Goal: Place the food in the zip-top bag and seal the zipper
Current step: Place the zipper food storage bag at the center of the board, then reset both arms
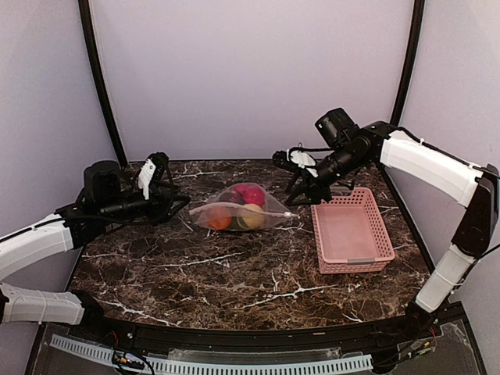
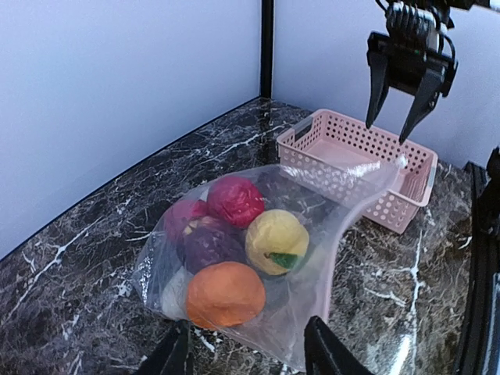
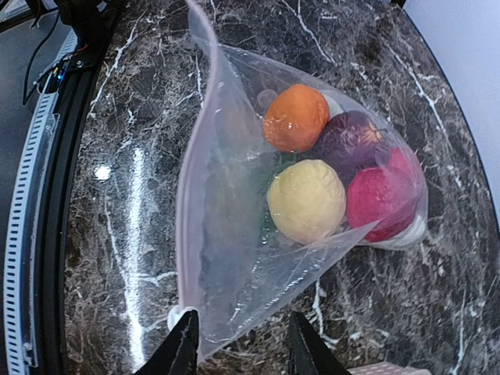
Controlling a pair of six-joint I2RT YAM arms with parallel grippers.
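Note:
The clear zip-top bag lies on the marble table between my arms with the food inside: red ball, yellow, orange, dark maroon and a white piece. The same bag shows in the right wrist view. The whitish-pink zipper runs along its near edge, with a small white slider at one end. My left gripper is open, just left of the bag, holding nothing. My right gripper is open above the bag's right end, apart from it.
A pink lattice basket stands right of the bag, nothing in it; it also shows in the left wrist view. Purple walls enclose the back and sides. A black rail runs along the table's front edge.

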